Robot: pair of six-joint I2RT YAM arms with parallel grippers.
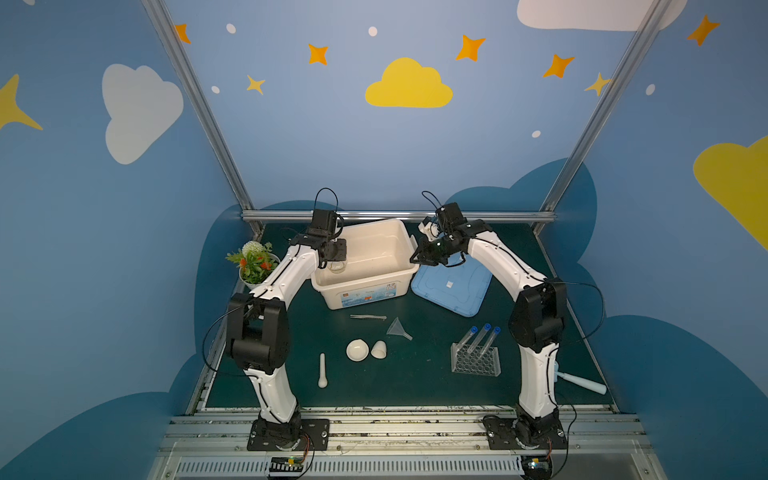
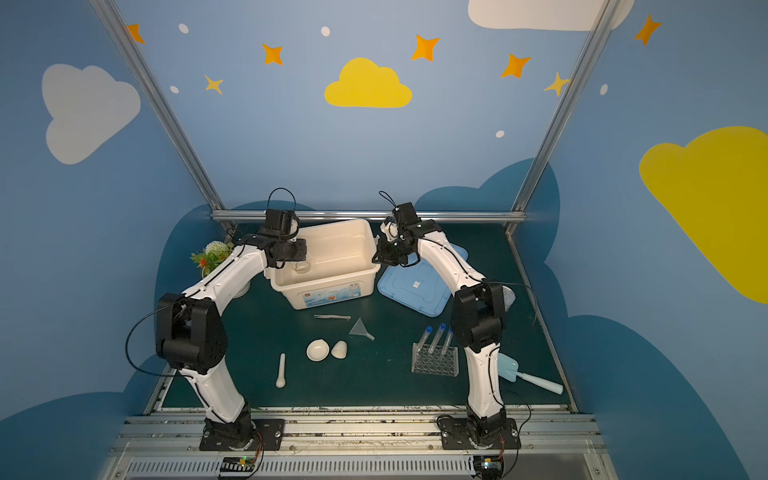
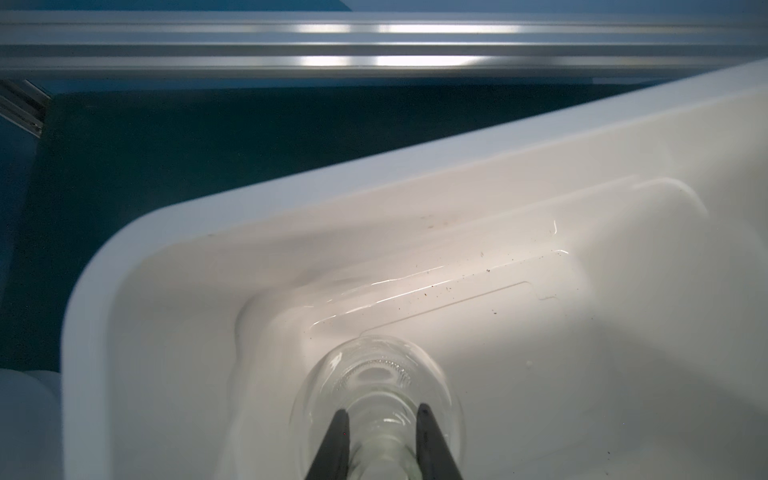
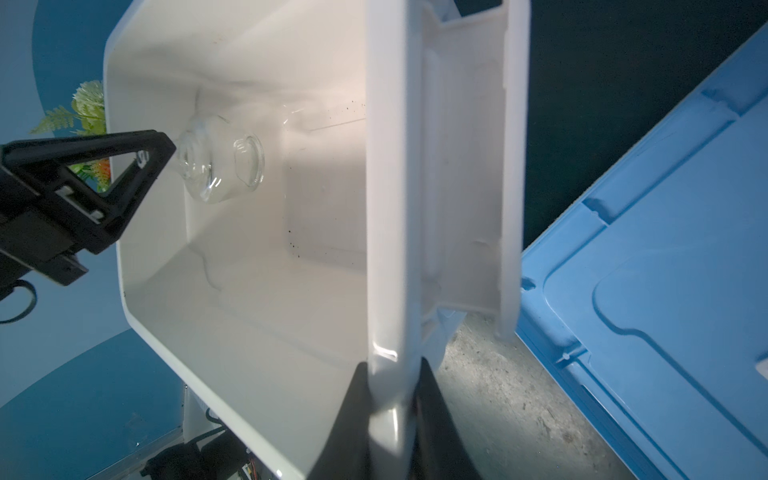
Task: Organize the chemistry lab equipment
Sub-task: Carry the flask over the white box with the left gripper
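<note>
Glass flask (image 3: 376, 386) hung inside the white bin (image 1: 365, 226), in the corner nearest the potted plant (image 1: 254, 259), seemingly just clear of the floor. Left gripper (image 3: 381, 409) pinched its neck. The bulb pointed down with the long axis near upright, judged suitable for setting it on its base. Right gripper (image 4: 392, 365) was clamped on the bin's rim at the wall beside the blue lid (image 1: 451, 286), likely to steady the bin. Tweezers (image 1: 368, 317), funnel (image 1: 398, 328) and tube rack (image 1: 476, 359) lay in front of the bin, not yet stowed.
</note>
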